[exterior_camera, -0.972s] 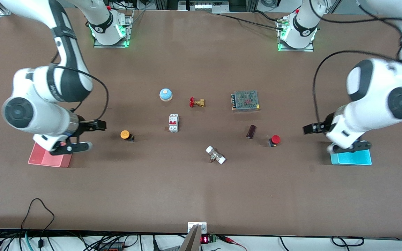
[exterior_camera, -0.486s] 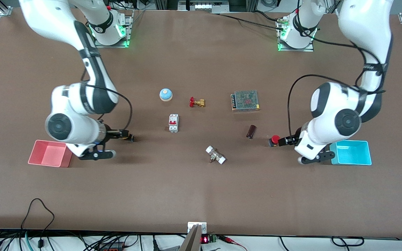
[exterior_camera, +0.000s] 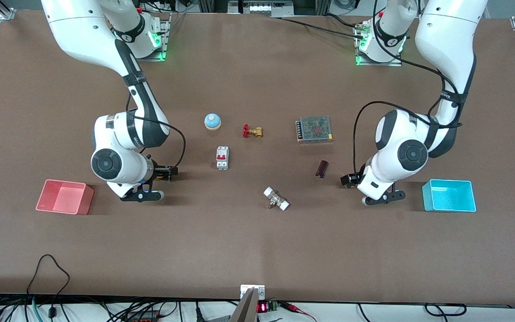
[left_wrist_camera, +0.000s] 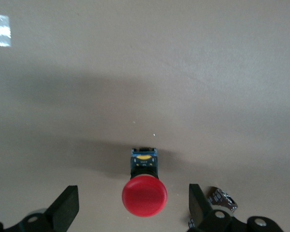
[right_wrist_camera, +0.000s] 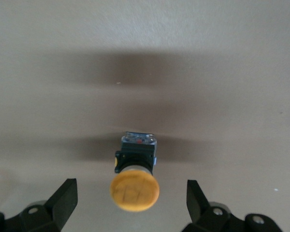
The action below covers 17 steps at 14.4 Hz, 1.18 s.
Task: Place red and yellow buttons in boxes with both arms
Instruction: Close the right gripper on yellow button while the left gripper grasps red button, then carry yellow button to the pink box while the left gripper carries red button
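The red button [left_wrist_camera: 144, 195], a red cap on a black body, lies on the table below the open fingers of my left gripper [left_wrist_camera: 133, 209], untouched. In the front view the left gripper [exterior_camera: 348, 180] hides it, low over the table beside the cyan box [exterior_camera: 449, 195]. The yellow button [right_wrist_camera: 134, 192] lies below the open fingers of my right gripper [right_wrist_camera: 130, 200], also untouched. In the front view the right gripper [exterior_camera: 167, 172] covers it, beside the pink-red box [exterior_camera: 64, 197]. Both boxes look empty.
Mid-table stand a blue-domed bell [exterior_camera: 212, 121], a brass valve with a red handle [exterior_camera: 252, 131], a white circuit breaker [exterior_camera: 222, 158], a meshed power supply [exterior_camera: 314, 129], a dark cylinder [exterior_camera: 322, 168] and a white-ended fitting [exterior_camera: 276, 199].
Both arms swung from over their boxes toward the table's middle. Each gripper came down above its button. The buttons have not moved.
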Motion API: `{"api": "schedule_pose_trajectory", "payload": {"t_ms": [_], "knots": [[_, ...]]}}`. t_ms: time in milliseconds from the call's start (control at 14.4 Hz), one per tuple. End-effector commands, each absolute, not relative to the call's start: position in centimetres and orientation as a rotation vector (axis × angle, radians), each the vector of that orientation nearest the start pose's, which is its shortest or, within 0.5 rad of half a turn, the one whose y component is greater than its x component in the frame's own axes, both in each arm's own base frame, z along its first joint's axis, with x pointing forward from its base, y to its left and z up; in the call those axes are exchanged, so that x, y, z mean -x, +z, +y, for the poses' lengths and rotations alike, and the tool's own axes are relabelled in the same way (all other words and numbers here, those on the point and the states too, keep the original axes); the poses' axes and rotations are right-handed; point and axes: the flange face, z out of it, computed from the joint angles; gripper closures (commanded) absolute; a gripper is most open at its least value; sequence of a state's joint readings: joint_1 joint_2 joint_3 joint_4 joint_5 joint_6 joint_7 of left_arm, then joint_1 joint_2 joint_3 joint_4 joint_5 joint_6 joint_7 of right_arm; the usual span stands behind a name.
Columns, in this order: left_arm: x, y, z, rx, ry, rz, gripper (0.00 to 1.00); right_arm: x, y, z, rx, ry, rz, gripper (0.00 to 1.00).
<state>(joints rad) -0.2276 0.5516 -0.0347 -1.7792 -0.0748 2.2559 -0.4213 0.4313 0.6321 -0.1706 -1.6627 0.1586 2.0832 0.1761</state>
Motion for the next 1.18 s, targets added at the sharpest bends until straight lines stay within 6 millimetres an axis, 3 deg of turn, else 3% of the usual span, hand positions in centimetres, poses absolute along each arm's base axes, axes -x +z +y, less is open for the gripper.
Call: {"api": "schedule_pose_trajectory", "payload": {"t_ms": [0,417,833,1111], "knots": [[-62.0,23.8,-17.5,3.171,0.143,-0.353,0.02,-61.6,21.6,19.7,3.154,0.283,0.024,0.00],[-62.0,23.8,-17.6,3.166,0.144,-0.382,0.36,-62.1,21.4,18.7,3.152,0.271,0.054,0.00],[-62.1,24.0,-17.8,3.166,0.137,-0.397,0.59,-62.4,21.5,18.6,3.150,0.247,0.061,0.00],[-62.5,24.7,-17.3,3.170,0.122,-0.393,0.70,-62.3,20.8,18.6,3.149,0.261,0.070,0.25]]}}
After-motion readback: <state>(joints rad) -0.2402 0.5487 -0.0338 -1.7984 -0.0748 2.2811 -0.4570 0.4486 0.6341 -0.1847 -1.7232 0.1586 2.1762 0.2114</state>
